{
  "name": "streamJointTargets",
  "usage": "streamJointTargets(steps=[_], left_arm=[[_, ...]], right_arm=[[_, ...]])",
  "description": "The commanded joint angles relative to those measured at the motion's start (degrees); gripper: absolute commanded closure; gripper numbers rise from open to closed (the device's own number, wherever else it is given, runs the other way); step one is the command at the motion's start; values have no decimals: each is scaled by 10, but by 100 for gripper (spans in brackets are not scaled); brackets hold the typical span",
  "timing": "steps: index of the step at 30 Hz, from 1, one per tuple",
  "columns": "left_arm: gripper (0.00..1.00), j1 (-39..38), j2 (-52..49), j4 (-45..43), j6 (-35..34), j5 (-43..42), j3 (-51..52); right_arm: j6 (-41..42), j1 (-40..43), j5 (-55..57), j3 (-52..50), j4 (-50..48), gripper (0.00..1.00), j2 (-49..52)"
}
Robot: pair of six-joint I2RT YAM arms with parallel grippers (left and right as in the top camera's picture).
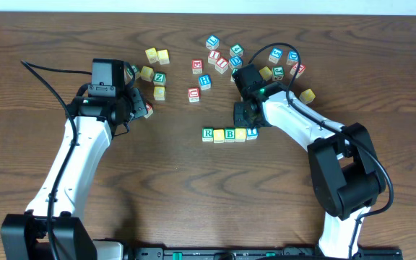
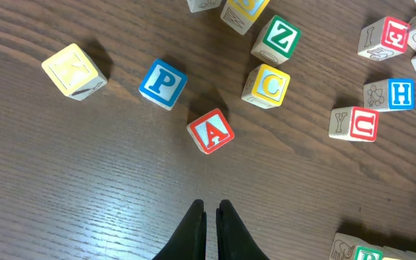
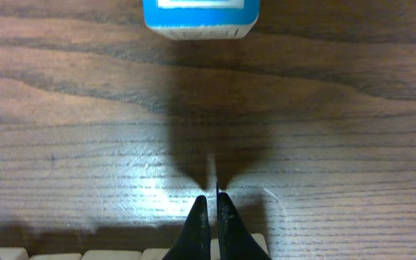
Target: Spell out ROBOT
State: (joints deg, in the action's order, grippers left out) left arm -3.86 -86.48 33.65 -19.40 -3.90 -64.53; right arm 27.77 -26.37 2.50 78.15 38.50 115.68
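Note:
A row of letter blocks (image 1: pixel 230 133) lies mid-table: green R (image 1: pixel 208 133), a yellow block, green B (image 1: pixel 230 133), a yellow block, a blue block (image 1: pixel 252 132). My right gripper (image 1: pixel 241 119) is shut and empty, low over the table just behind the row. In the right wrist view its fingertips (image 3: pixel 211 197) hover over bare wood, with the row's pale edges (image 3: pixel 114 255) beneath. My left gripper (image 1: pixel 139 111) is shut and empty. In the left wrist view its tips (image 2: pixel 210 206) point at a red A block (image 2: pixel 210 131), apart from it.
Loose blocks lie ahead of the left gripper: blue P (image 2: pixel 162 84), yellow C (image 2: pixel 266 85), green Z (image 2: pixel 276 40), a yellow block (image 2: pixel 74 70), blue H (image 2: pixel 390 94), red U (image 2: pixel 356 123). A blue block (image 3: pixel 199 18) lies ahead of the right gripper. More blocks (image 1: pixel 226 56) cluster at the back.

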Motion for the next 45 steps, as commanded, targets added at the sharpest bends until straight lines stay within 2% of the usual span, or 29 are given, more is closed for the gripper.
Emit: streamJointTargets(steps=[1, 12, 17, 19, 22, 26, 39, 45], left_arm=[[92, 1, -4, 2, 10, 8, 3], [92, -4, -4, 2, 9, 7, 4], [92, -69, -25, 31, 10, -5, 6], [92, -96, -73, 32, 11, -63, 6], [92, -114, -125, 30, 18, -108, 6], [92, -140, -174, 30, 20, -122, 6], [92, -149, -176, -10, 40, -122, 6], [92, -187, -183, -38, 43, -122, 6]], right_arm=[[18, 1, 19, -3, 1, 99, -11], [41, 10, -17, 6, 21, 99, -12], [39, 74, -20, 27, 89, 99, -88], [30, 83, -36, 26, 146, 99, -74], [14, 76, -62, 22, 166, 99, -56], [0, 67, -77, 15, 163, 99, -31], [-17, 57, -102, -20, 125, 99, -21], [-17, 50, -135, -25, 106, 99, -21]])
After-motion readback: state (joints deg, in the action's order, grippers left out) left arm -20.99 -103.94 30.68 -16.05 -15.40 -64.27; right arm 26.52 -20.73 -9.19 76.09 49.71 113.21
